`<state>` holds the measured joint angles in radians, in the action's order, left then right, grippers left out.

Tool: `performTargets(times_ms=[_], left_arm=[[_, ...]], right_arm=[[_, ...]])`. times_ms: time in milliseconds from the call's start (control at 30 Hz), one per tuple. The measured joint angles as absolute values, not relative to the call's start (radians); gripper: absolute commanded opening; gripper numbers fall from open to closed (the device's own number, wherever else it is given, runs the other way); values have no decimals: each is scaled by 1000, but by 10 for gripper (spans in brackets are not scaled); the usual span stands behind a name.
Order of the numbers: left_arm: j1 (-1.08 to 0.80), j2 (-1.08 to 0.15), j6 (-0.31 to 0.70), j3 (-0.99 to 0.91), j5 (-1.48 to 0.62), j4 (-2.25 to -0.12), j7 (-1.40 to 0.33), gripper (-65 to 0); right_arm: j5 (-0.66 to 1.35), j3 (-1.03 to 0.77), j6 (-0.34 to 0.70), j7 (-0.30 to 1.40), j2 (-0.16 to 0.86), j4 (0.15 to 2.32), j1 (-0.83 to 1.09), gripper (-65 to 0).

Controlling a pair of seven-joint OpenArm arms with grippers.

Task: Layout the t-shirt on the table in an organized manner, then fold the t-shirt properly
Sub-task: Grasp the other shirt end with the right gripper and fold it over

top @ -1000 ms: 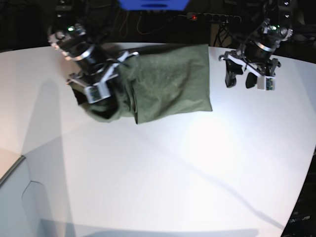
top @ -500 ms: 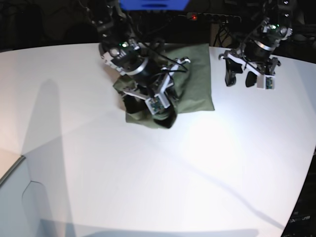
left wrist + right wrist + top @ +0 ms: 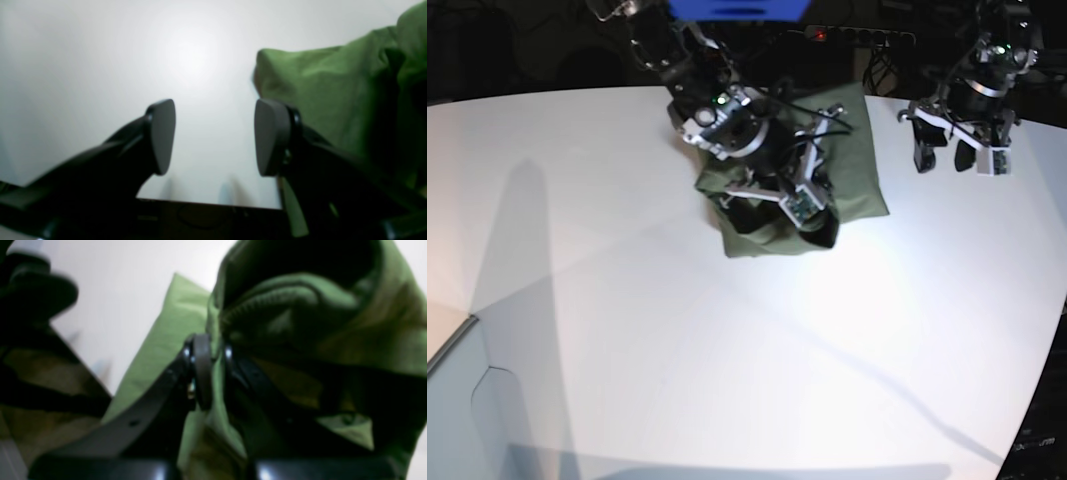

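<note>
Carried rightward across the table (image 3: 627,330), the right gripper (image 3: 210,370) stays clenched on the t-shirt (image 3: 852,190) fold (left gripper (image 3: 213,136) spread, empty) and should lay it edge-to-edge before releasing.

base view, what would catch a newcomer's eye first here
The olive t-shirt, bunched at the far middle of the white table, with the right gripper pinching a fold of it. The left gripper hangs open and empty beside the cloth's far corner.
</note>
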<state>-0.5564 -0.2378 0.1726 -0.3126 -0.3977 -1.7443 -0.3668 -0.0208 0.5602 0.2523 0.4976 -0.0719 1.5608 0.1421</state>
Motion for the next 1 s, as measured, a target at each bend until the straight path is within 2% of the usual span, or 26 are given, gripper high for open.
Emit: performTargets(times_ms=[233, 300, 500, 567, 733, 1000], left_arm=[[-552, -213, 169, -307, -398, -1688, -366, -305], [-551, -199, 170, -305, -398, -1672, -367, -367], [-497, -163, 163, -307, -398, -1573, -370, -650], [-456, -142, 163, -306, -397, -1539, -390, -650], [-342, -119, 159, -306, -396, -1481, -588, -650], [-309, -118, 161, -307, -395, -1478, -596, -650]], right_arm=[[-20, 587, 252, 497, -72, 1557, 131, -650], [-20, 585, 252, 498, -72, 1557, 131, -650], [-20, 585, 252, 500, -53, 1557, 117, -650], [-19, 586, 253, 499, -57, 1558, 115, -650], [-20, 588, 253, 501, -58, 1557, 114, -650], [-19, 649, 253, 501, -62, 1558, 114, -650]])
